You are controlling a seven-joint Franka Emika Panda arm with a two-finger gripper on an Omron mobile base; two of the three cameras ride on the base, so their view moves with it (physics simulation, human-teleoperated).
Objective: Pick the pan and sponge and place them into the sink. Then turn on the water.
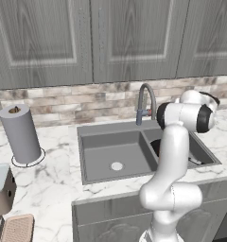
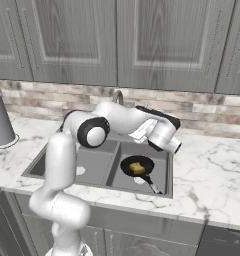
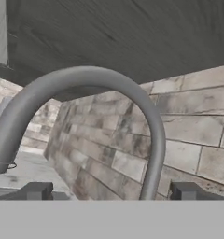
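A small black frying pan [image 2: 137,166] is seen in the right basin of the grey double sink [image 2: 94,179], the yellow sponge [image 2: 137,167] resting inside it. The arm is stretched over the sink, its gripper [image 3: 111,191] (fingers apart) levelled at the arched faucet [image 3: 86,107], above the pan.

I see the black pan [image 2: 137,166] flat in my sink's [image 2: 94,175] right basin, yellow sponge [image 2: 137,167] inside it.
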